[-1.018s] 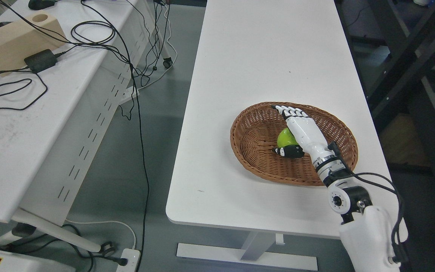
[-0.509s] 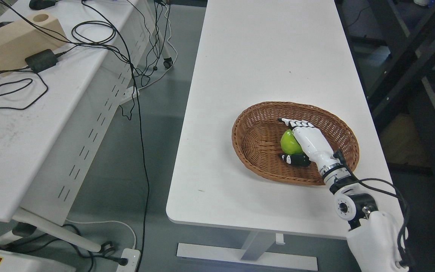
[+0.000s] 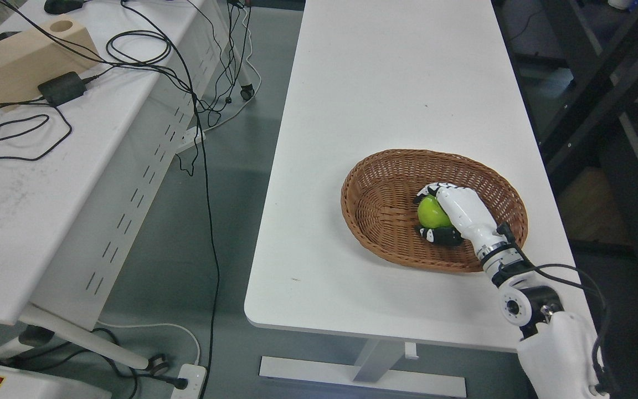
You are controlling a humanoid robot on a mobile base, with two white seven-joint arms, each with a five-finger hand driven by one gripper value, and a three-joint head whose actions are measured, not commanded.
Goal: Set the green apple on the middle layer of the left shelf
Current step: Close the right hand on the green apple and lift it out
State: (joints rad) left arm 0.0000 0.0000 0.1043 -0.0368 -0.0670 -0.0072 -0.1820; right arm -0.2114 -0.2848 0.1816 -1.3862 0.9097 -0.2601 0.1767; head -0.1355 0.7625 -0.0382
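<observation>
A green apple [image 3: 428, 212] lies in the brown wicker basket [image 3: 377, 191] on the white table [image 3: 385, 83]. My right hand [image 3: 427, 213], white with black fingertips, comes in from the lower right and is wrapped around the apple: its fingers [image 3: 428, 190] curl over the top and the thumb sits below it. The apple's right half is hidden by the palm. I cannot tell whether the apple still touches the basket floor. The left arm is out of view, and no shelf layer shows clearly.
A second white desk [image 3: 47, 183] on the left carries a wooden block [image 3: 20, 55], a black power adapter [image 3: 61, 88] and tangled cables. Grey floor separates the two tables. Dark shelving frames [image 3: 601, 72] stand along the right edge.
My right hand has drawn back toward the lower right and its fingers have curled from stretched out to closed around the apple, which has shifted slightly rightward in the basket.
</observation>
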